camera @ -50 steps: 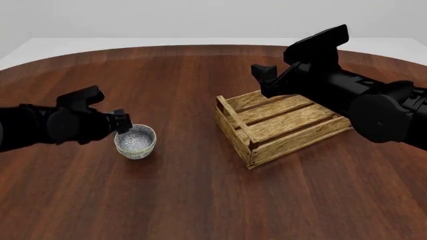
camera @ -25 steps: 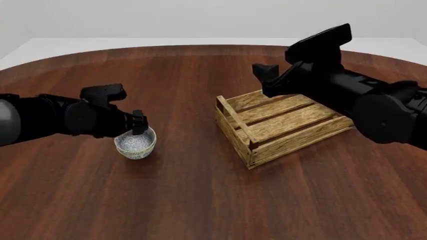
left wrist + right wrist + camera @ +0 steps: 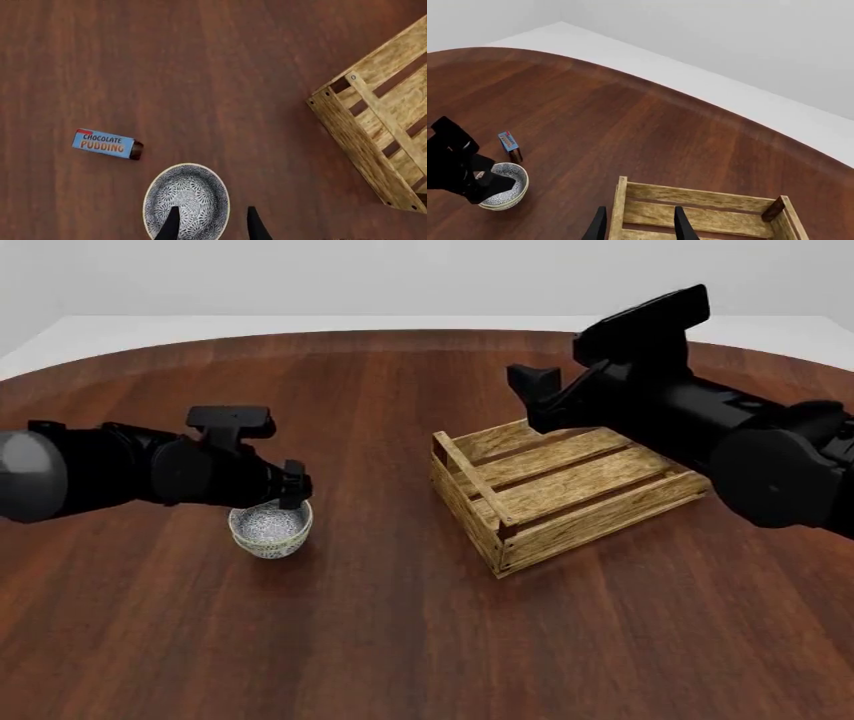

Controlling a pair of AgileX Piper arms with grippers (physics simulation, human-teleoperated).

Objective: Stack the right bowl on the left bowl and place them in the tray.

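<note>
The patterned bowl [image 3: 271, 528] stands upright on the wooden desk [image 3: 360, 640], mouth facing up, well to the left of the tray [image 3: 561, 495]. In the front view only one bowl outline can be made out; whether a second is nested inside cannot be determined. The left gripper [image 3: 296, 490] is positioned over the bowl's right rim, fingers spread; in the left wrist view one fingertip [image 3: 170, 225] lies over the bowl's interior [image 3: 187, 200] and the other lies outside the rim. The tray [image 3: 380, 130] rests flat on the desk, its long axis running diagonally from near-left to far-right in the front view, open side up. The right gripper [image 3: 637, 222] hovers above the tray's [image 3: 694, 210] far-left corner, fingers spread and holding nothing. A small blue box [image 3: 107, 144] labelled "CHOCOLATE PUDDING" lies flat on the desk near the bowl, apart from it.
</note>
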